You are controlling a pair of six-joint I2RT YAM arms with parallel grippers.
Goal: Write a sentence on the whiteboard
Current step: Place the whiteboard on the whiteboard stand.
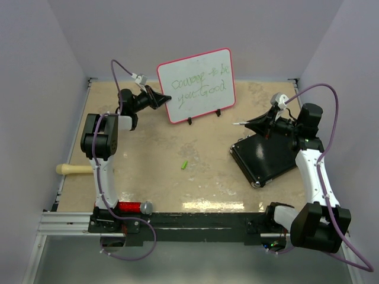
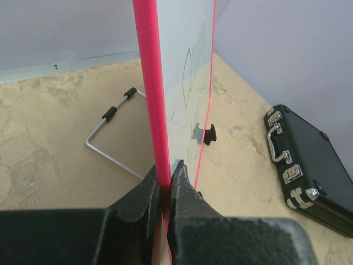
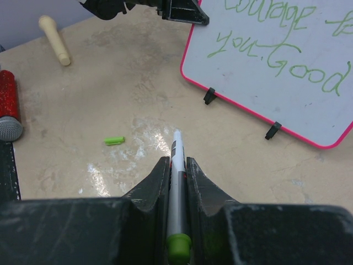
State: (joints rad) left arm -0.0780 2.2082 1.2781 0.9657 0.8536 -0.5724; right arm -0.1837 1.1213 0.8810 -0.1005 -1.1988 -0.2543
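Note:
The whiteboard [image 1: 198,83] stands upright at the back of the table on small black feet, red-rimmed, with green handwriting in two lines. My left gripper [image 1: 166,98] is shut on its left edge; in the left wrist view the jaws [image 2: 164,175] pinch the red rim [image 2: 151,99]. My right gripper [image 1: 243,124] hovers to the right of the board, apart from it, shut on a grey-and-white marker [image 3: 176,165] with a green end. The marker's tip points out over the table, below the board [image 3: 276,61].
A small green cap [image 1: 184,165] lies mid-table. A black case [image 1: 266,157] sits under the right arm. A red microphone [image 1: 133,207] and a wooden handle [image 1: 74,169] lie near the left arm's base. A wire stand [image 2: 110,132] props the board from behind.

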